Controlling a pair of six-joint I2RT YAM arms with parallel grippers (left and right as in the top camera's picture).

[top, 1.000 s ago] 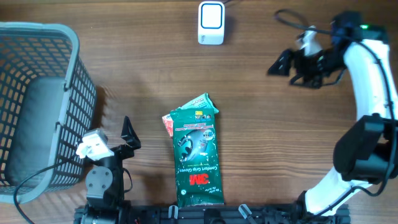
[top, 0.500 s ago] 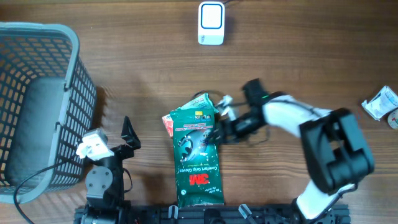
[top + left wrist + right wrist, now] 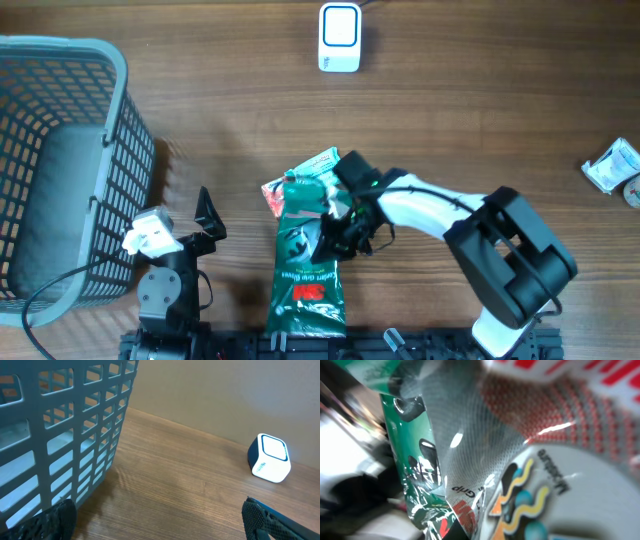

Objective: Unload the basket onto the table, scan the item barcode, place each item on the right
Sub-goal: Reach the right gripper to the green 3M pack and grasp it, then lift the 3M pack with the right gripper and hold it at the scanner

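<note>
Closest to the robot, at about 7 o'clock on the desk, sits the left tool. Its two fingers are spread wide apart and there is nothing between them. It points up toward 12 o'clock. In its own camera the two dark fingertips show only in the bottom corners, with bare wood between them.

Just to its right, at about 6 o'clock, is the green glove pack. The pack runs from 6 o'clock up toward 12 o'clock, with a red logo near its low end. It looks bent and squeezed thin in the middle.

The right tool is pinched tight on the right side of the glove pack, about halfway up. The white arm behind it comes in from 4 o'clock. Its own camera is so close that the shiny green and grey glove pack fills the picture, and it is blurry.

At 9 o'clock stands a grey basket with a grid wall. It is well apart from the pack.

At 3 o'clock, by the desk edge, lies a small packet.

Farthest away, at 12 o'clock, is the white scanner. It is well apart from the glove pack.
</note>
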